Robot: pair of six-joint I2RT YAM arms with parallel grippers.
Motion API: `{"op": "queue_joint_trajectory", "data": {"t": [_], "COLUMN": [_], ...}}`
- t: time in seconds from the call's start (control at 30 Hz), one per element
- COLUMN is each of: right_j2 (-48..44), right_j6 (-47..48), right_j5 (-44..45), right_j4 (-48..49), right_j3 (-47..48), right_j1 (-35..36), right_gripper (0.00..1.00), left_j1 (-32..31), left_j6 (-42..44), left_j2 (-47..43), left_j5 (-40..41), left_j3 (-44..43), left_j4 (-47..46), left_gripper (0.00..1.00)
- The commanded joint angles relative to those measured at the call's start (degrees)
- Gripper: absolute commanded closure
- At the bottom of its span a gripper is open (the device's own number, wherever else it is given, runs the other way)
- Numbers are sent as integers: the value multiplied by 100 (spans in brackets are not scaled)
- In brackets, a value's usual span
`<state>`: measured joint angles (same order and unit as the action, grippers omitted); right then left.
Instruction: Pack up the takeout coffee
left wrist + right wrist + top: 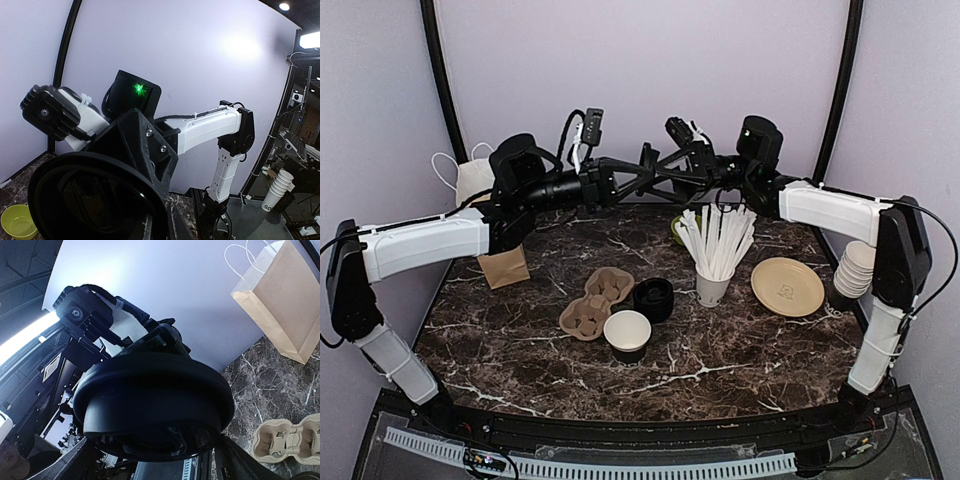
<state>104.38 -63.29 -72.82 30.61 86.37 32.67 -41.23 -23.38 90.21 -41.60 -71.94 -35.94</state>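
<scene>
Up over the back of the counter point(510, 350), both arms meet mid-air, tips close together. Left hand point(638, 172) is clenched narrow on the rim of a black lid point(155, 390), and the lid looms large in both wrist views. Right hand point(672, 172) has its fingers point(80, 462) spread wide on either side of that lid; can't tell if they're gripping it or just straddling it. Takeout coffee cup point(627, 335) is down on the counter, front-centre, upright, lid off, white inside showing. Pulp cup carrier point(595, 300) lies flat just behind-left of it, touching or nearly. Squat black stack point(654, 298), looks like lids, sits just right of the carrier and behind the cup. Straw cup point(713, 285) with white straws is right of that, tan plate point(787, 285) further right, green bowl point(678, 228) behind the straws, partly hidden. Brown paper bag point(503, 265) stands back-left under the left arm. Stack of white cups point(855, 268) is at the far right edge.
</scene>
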Motion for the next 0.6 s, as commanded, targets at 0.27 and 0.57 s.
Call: {"op": "queue_joint_trajectory", "data": {"t": [0.27,0.57], "right_j2": [6,43], "right_j6": [-4,294], "right_j5": [78,143], "right_j4": [103,-213], "right_j3": [228,237], "right_j1": [-82,-117], "right_gripper": [17,30], "left_j1": [11,3], "left_j6": [58,124], "left_j2": [92,112], "left_j5": [-220,-200], "left_j3": [-50,-100], "left_j4": [86,259], "left_gripper": [88,70]}}
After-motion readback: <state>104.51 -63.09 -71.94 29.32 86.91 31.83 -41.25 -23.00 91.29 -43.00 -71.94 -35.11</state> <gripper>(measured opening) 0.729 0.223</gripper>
